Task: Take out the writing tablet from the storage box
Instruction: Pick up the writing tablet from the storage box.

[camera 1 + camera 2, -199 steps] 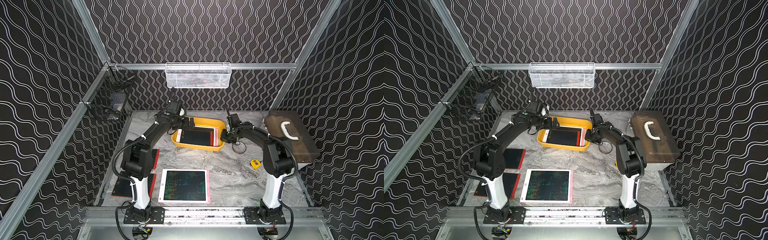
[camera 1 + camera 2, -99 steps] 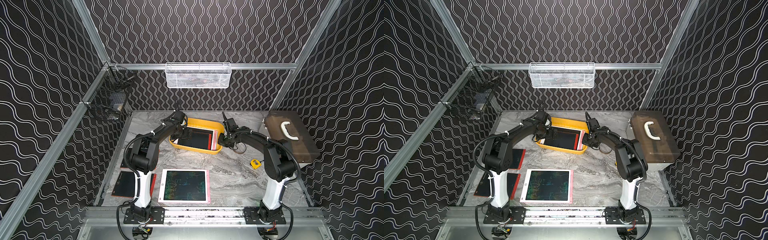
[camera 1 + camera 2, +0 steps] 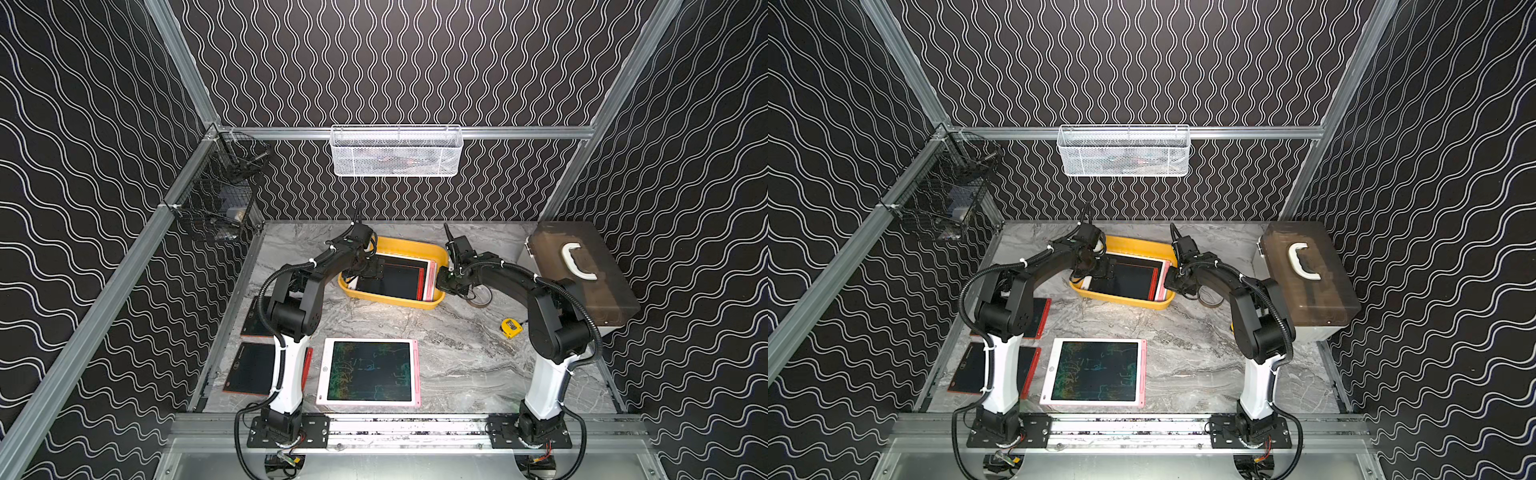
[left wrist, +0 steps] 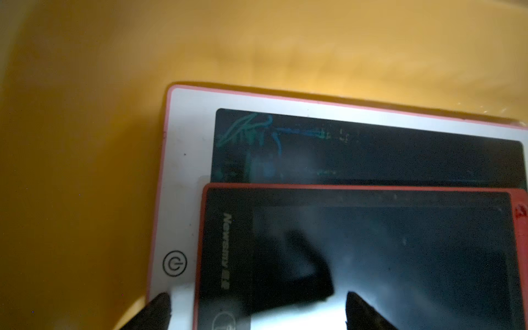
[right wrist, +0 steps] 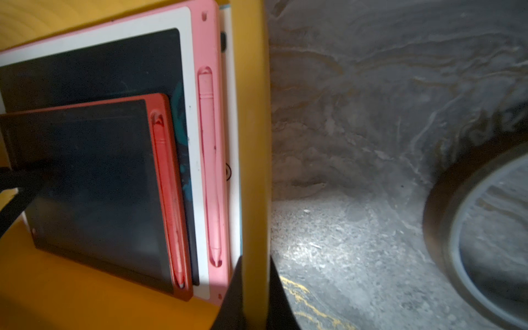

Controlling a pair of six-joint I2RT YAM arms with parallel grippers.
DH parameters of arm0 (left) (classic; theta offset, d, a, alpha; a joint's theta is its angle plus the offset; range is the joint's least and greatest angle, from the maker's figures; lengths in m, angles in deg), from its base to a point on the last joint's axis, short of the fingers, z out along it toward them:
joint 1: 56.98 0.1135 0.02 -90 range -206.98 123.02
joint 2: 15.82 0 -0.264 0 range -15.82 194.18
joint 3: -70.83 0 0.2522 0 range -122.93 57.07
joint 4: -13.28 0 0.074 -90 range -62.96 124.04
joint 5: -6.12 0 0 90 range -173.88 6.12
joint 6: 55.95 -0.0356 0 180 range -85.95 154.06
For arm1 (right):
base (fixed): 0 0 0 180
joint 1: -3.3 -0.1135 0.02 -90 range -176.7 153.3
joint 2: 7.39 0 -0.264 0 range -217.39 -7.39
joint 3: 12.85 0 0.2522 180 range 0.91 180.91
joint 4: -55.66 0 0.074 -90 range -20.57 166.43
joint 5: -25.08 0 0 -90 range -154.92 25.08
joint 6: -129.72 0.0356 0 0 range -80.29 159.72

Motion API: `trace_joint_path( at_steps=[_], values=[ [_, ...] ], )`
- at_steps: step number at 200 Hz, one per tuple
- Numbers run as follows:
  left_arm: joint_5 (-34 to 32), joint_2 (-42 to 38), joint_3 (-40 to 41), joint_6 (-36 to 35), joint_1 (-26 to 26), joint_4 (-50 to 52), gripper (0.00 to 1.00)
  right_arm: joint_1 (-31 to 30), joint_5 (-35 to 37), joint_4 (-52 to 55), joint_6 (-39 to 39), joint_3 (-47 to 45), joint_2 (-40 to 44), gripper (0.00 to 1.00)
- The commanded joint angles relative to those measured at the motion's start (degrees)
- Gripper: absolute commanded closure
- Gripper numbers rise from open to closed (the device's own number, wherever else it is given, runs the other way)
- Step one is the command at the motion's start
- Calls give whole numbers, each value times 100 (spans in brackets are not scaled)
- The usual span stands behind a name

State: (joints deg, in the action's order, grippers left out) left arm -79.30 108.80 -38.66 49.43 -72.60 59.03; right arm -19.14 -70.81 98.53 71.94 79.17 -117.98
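Marble tabletop: tape roll beside storage box; right hand pinches its rim, left hand wide.

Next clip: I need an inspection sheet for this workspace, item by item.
Surface: grey marble tabletop, no spills seen.
Job's things: storage box holds a red tablet lying on a pink-edged tablet; neither is out yet.
Clutter: loose pink tablet, two red tablets by the left arm's base, tape measure, tape roll, grey case.
Tools: left tool open over the red tablet's corner; right tool shut on the storage box wall.
Cables: black cables follow both arms, no snag seen.
Surroundings: white mesh basket, black wire basket.
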Motion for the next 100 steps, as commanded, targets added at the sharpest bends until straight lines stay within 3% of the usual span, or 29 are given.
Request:
trace_joint_path(
  at_steps=[1, 100],
  values=[
    [692, 94, 85, 313, -78, -11, 1, -11, -220, 22, -2, 90, -49, 95],
    [1531, 32, 71, 826, -591, -115, 1, -14, -329, -1, -19, 269, -278, 96]
  ],
)
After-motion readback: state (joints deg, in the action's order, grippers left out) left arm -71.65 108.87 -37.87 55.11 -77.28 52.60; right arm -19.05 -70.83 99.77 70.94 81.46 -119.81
